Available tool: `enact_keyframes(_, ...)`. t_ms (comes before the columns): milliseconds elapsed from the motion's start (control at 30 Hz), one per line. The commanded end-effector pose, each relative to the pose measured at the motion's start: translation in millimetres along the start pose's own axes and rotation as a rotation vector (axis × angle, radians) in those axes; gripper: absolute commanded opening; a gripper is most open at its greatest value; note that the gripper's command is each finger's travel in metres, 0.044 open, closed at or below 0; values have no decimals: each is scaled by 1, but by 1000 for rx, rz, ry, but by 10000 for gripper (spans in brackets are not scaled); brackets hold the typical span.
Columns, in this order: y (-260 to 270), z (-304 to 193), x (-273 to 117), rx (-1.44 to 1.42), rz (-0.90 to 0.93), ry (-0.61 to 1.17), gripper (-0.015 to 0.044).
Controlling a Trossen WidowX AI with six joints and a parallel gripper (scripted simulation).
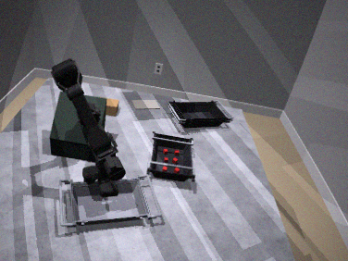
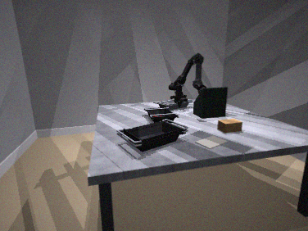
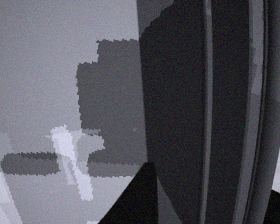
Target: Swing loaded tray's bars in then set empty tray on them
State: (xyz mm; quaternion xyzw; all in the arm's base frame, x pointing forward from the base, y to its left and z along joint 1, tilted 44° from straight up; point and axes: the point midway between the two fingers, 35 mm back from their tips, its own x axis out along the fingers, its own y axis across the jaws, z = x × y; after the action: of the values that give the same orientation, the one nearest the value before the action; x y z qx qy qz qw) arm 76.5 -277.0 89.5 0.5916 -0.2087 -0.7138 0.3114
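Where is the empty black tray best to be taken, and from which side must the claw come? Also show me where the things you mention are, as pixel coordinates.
Empty black tray (image 1: 204,121) (image 2: 161,142): probably mid-rim on a long wall, from straight above, fingers astride it. It stands upright and open; its silver bars (image 1: 174,113) (image 2: 129,136) lie at the short ends.

One robot arm (image 1: 87,116) (image 2: 187,71) can be seen, and it is black nearly all over. It is made of long thin parts, joined by fat, round lumps. A chunky block shape is seen at one bend. Dark, pointy tips are seen on the end effector (image 1: 109,188) (image 3: 212,187). Small marks and screws cannot be made out.
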Motion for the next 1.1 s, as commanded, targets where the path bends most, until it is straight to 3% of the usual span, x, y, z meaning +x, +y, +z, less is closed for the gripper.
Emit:
enact_keyframes(0,2,-3,-16,0,0,6,0)
enact_keyframes(367,0,0,-69,0,1,6,0)
enact_keyframes(833,1,0,-74,0,1,6,0)
enact_keyframes(1067,16,-4,-95,2,-3,8,0)
